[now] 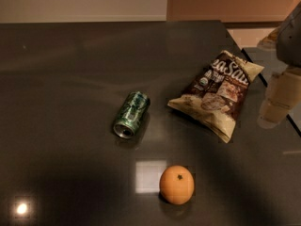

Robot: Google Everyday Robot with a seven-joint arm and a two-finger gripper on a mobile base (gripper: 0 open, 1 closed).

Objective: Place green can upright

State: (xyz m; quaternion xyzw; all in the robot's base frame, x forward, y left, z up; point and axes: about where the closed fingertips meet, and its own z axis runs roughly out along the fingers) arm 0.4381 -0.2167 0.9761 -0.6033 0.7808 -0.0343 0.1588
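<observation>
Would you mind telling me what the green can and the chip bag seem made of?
The green can, lying on its side, looks like thin metal: silvery end, glossy printed wall. The chip bag seems crinkled plastic film. The gripper hangs at the right edge.

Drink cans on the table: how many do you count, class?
1. The green can lies on its side left of the chip bag, beyond the orange. The end effector hangs at the right edge. None appears hidden.

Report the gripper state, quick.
Gripper: at the right edge of the view, not holding the dark green aluminium can, which lies on its side well apart from it; fully open.
</observation>
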